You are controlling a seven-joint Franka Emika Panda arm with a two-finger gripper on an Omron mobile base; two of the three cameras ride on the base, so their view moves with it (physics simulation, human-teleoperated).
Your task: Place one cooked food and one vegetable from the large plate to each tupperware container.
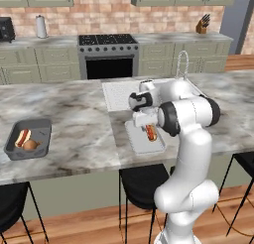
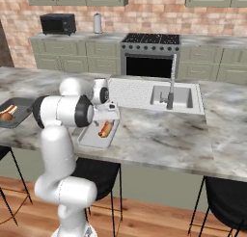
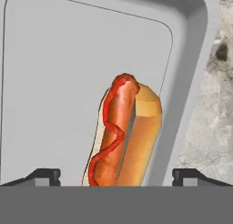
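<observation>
The gripper (image 3: 116, 175) is positioned directly above the pale tupperware container (image 1: 139, 141), which rests on the marble counter (image 1: 79, 134) at its near edge, in front of the sink (image 2: 166, 96). The fingers (image 3: 43, 175) are spread wide and released; nothing is held between them. In the hand view the two finger tips stand to either side of a hot dog (image 3: 123, 132) with clear space between each tip and the food.

The hot dog, a sausage in a bun with a red ketchup line, lies flat on the container floor, close to one long wall of the container. The rest of the container floor visible in the hand view is bare.

The dark grey tupperware container (image 1: 30, 141) sits well apart to the left on the same counter. It holds a second hot dog (image 1: 22, 137) and, just beside it, a rounded brown item (image 1: 31, 145) that is too small to identify.
</observation>
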